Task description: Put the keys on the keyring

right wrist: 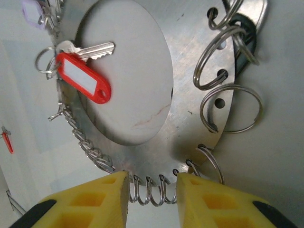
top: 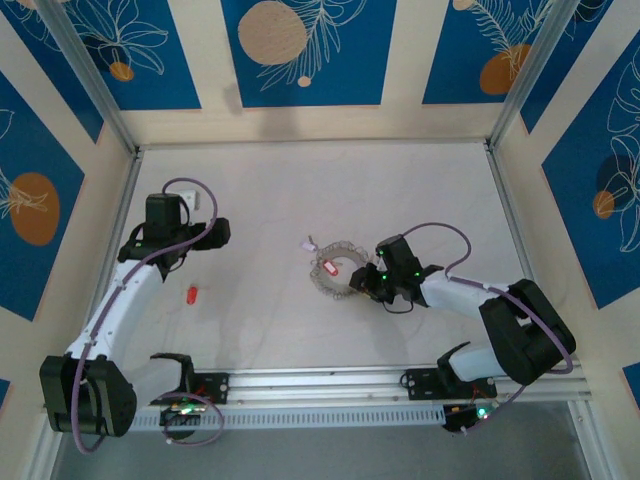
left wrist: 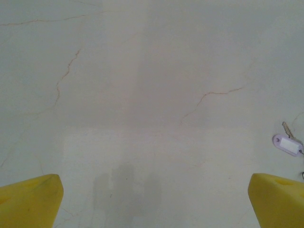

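My left gripper [left wrist: 155, 187] hangs with its yellow fingers [left wrist: 31, 199] spread wide over bare, faintly veined surface [left wrist: 142, 95], holding nothing. At the right edge of its camera view lies the white-tagged key [left wrist: 286, 143]. From above, a small red-headed key [top: 191, 294] lies alone on the surface between my left arm and the keyring [top: 345, 247], well apart from both. Patterned blue wall panels [top: 300, 50] ring the workspace. My right gripper [right wrist: 152, 190] sits at the near rim of the keyring [right wrist: 185, 71], with its fingers [right wrist: 107, 199] parted only narrowly. A few upright wire split rings [right wrist: 149, 190] stand in the gap, so they are in the way there; I cannot see that I am squeezing them. The keyring is near the middle of the surface, just left of my right wrist in the top view. It is a flat grey metal disc with a large open centre, and its rim is pierced with small holes. A tight row of split rings runs along the lower left edge, and larger loose split rings hang on the right side. The red-tagged key [right wrist: 85, 78] is hooked at the upper left rim, its silver blade and red tag lying across the open centre. A dark tag [right wrist: 244, 28] shows beside the upper right rim, partly hidden by the split rings.
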